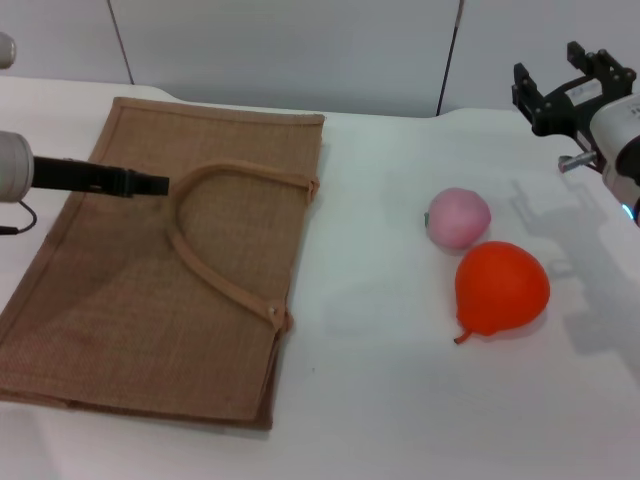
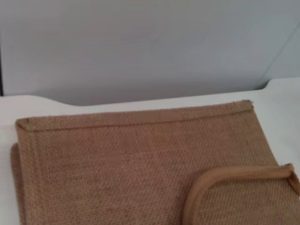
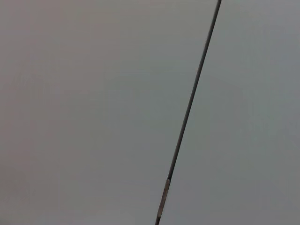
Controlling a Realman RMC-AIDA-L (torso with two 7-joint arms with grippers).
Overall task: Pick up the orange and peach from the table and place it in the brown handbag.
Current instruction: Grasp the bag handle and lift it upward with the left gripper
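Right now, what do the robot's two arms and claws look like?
The left gripper is a long, thin black part sticking out of a light grey, rounded arm, with a thin dark cable hanging near the wrist. The right gripper is black and blocky with short prongs and a pale label on it. Its arm is white and rounded, with a small silver knob and a tiny blue light.

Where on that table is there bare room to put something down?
Bare table lies between the bag and the fruit, and along the near edge. The peach and orange sit close together, crowding the right side.
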